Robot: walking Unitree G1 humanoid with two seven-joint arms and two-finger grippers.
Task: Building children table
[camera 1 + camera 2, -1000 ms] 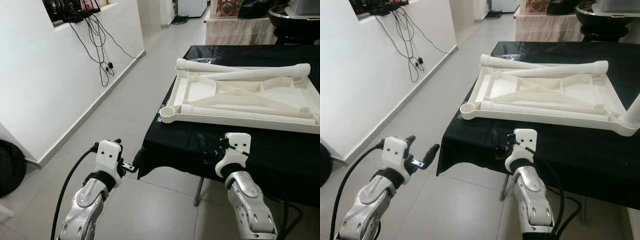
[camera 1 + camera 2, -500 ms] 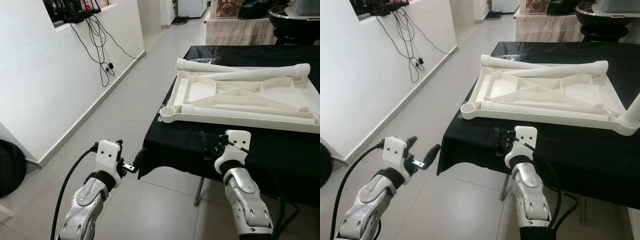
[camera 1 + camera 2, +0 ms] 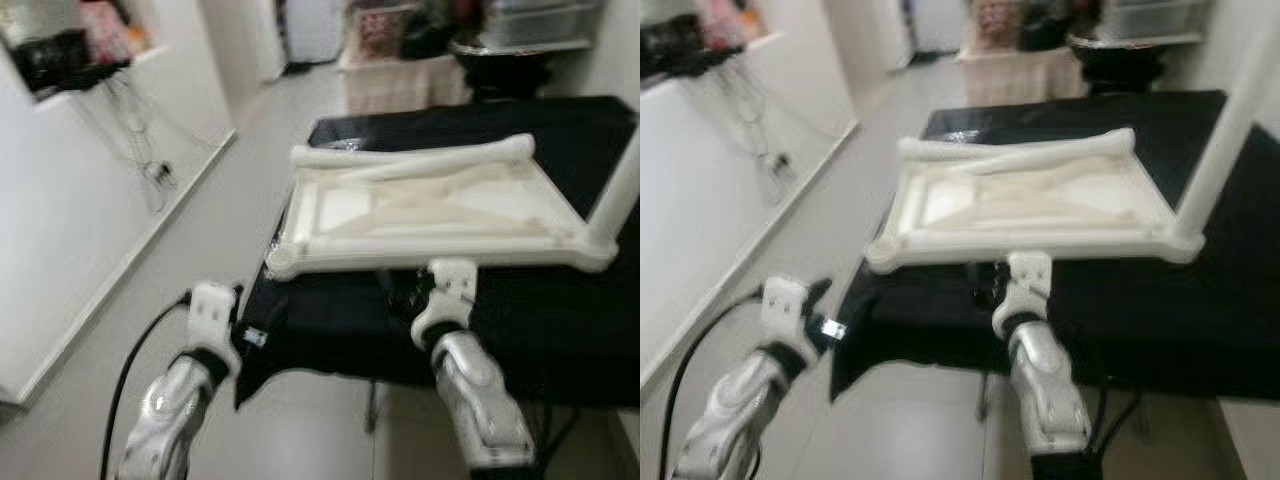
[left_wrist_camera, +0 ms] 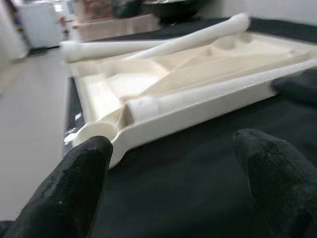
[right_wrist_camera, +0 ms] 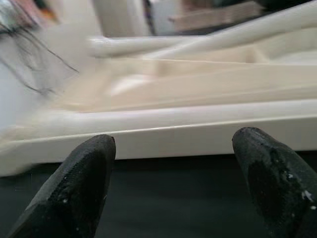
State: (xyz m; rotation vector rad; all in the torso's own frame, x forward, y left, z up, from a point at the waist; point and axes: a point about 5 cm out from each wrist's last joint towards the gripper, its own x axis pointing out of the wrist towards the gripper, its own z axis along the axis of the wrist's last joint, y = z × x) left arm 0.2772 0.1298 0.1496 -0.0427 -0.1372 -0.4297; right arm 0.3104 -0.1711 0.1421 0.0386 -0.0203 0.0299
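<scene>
An upturned white plastic tabletop (image 3: 430,215) lies on a black-clothed table (image 3: 560,320). Loose white legs (image 3: 410,160) rest across it, and one leg (image 3: 1230,120) stands upright in its near right corner. My left gripper (image 4: 173,183) is open at the table's near left corner, facing the tabletop's empty round corner socket (image 4: 96,134). My right gripper (image 5: 173,188) is open and empty over the black cloth, just short of the tabletop's near rim (image 5: 198,134). In the head views both wrists sit low, the left one (image 3: 212,312) and the right one (image 3: 445,295).
A white wall (image 3: 60,230) with hanging cables (image 3: 140,150) runs along the left, beside the tiled floor (image 3: 200,220). Another cloth-covered table (image 3: 400,80) with dark items stands at the back. The head views are blurred.
The whole picture has shifted and blurred, so the camera has moved; the tabletop now sits more central and nearer. The right gripper is closer to the near rim. Both grippers remain open.
</scene>
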